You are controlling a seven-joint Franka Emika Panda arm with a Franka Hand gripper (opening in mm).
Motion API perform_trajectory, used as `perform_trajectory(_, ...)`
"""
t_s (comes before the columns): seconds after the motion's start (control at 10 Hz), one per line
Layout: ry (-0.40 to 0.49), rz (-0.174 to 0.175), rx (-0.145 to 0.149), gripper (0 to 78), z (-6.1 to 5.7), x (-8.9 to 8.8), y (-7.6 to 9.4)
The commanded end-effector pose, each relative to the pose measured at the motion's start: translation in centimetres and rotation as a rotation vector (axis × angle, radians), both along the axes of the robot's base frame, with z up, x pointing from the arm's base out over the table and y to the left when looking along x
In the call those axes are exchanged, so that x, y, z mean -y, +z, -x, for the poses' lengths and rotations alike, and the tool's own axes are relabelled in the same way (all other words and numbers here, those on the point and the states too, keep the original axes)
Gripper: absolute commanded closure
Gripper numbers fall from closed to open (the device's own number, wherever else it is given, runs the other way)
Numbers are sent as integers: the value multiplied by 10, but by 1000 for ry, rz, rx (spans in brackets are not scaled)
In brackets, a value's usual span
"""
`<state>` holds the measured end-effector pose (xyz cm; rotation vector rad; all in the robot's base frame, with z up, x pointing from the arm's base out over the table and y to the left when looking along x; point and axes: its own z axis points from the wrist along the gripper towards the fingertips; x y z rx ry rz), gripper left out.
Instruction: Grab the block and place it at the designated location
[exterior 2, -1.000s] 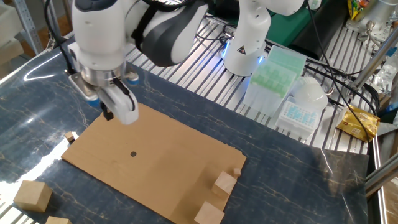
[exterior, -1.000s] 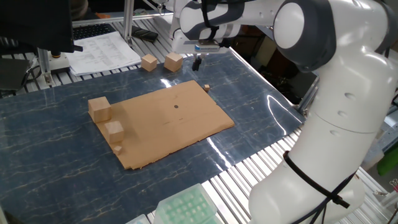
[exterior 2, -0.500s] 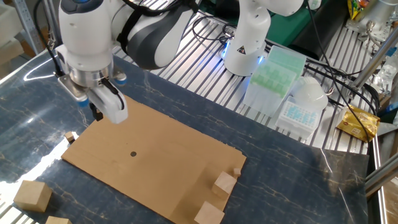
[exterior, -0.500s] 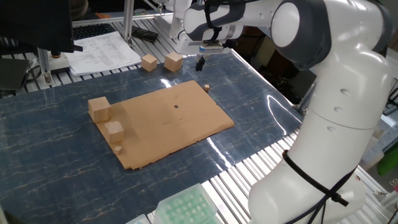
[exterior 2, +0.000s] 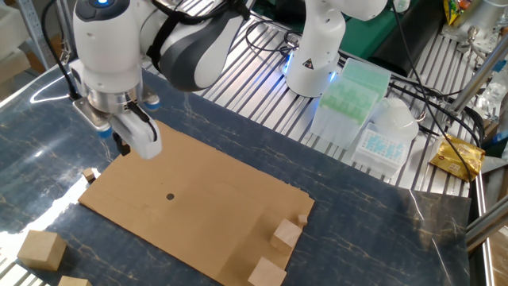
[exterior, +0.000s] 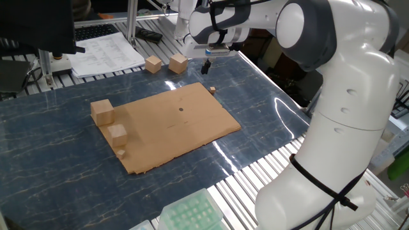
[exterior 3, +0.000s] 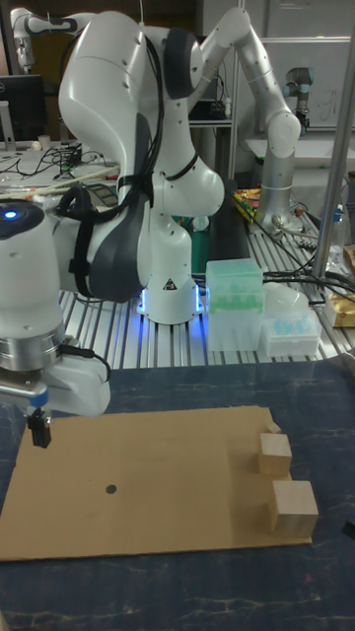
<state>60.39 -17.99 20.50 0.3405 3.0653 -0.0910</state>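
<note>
The block (exterior: 212,90) is a tiny tan cube lying on the blue table just off the far corner of the cardboard sheet (exterior: 166,131); the other fixed view shows the block (exterior 2: 88,175) at the sheet's left corner. The designated location is a dark dot (exterior: 181,108) (exterior 2: 170,196) (exterior 3: 110,487) on the sheet. My gripper (exterior: 205,66) (exterior 2: 123,147) (exterior 3: 39,434) hangs in the air above and beyond the block, fingers together, holding nothing. The tall fixed view does not show the block.
Two larger tan cubes (exterior: 102,111) (exterior: 117,133) and a tiny one (exterior: 121,153) sit at the sheet's other end. Two more cubes (exterior: 153,64) (exterior: 178,63) stand left of the gripper. A green tip rack (exterior 2: 349,91) and another arm's base (exterior 2: 313,56) stand on the slatted bench.
The gripper has drifted off the sheet's edge toward the corner where the block lies, mostly in the first half second. Nothing on the table has moved.
</note>
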Motion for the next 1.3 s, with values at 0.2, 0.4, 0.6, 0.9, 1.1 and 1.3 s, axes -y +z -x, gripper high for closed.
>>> perform_trajectory(0.2,-55,-15,-7,776,-2,1,2)
perform_trajectory(0.4,-63,-61,-7,776,-2,0,2)
perform_trajectory(0.6,-123,-49,-13,776,-2,0,2)
perform_trajectory(0.9,-263,-56,-13,776,-2,0,2)
perform_trajectory(1.1,-293,-54,-11,776,-2,0,2)
perform_trajectory(1.3,-316,-37,-3,776,-2,0,2)
